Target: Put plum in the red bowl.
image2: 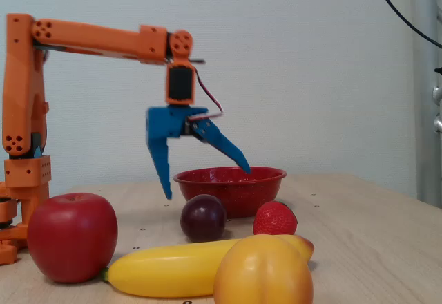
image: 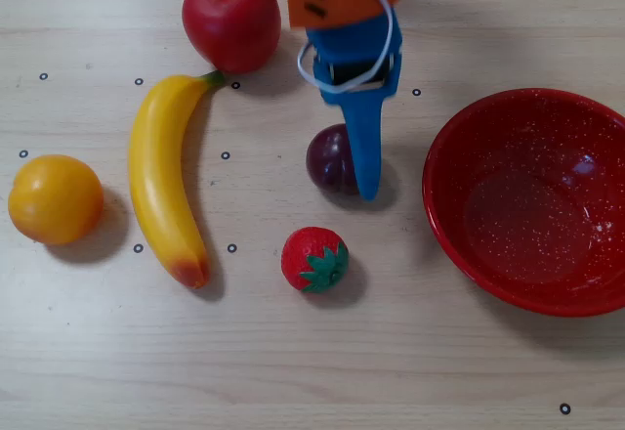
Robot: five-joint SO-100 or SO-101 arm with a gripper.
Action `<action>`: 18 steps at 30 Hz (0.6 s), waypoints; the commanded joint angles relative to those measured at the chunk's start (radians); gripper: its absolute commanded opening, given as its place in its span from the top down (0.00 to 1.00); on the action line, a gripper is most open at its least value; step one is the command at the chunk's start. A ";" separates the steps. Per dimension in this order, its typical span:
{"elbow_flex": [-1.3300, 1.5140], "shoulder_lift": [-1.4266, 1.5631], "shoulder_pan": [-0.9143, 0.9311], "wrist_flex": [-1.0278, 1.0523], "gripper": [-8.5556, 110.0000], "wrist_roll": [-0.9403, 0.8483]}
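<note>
We see a pale wooden table (image: pixel 410 371) with faint lines in the wood and tiny black ring marks dotted over it. Behind it, in the fixed view, there is a plain light wall (image2: pixel 311 62), and a black cable (image2: pixel 400 14) hangs down at the top right. The orange arm (image2: pixel 97 38) reaches out over the table. Its blue gripper (image2: pixel 205 183) is wide open and holds nothing. It hangs above the plum (image: pixel 327 159), which sits on the table near the middle. The red bowl (image: pixel 459 225) is to the right of the plum in the overhead view, near it but not touching. A strawberry (image: pixel 314 259) lies just below the plum. A banana (image: pixel 161 176), an apple (image: pixel 231 18) and an orange fruit (image: pixel 55 198) lie to the left.
</note>
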 commanded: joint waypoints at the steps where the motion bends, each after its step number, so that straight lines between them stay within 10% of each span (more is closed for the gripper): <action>1: -0.123 0.003 -0.038 0.009 0.45 0.026; 18: -0.299 -0.270 -0.034 -0.012 0.44 0.044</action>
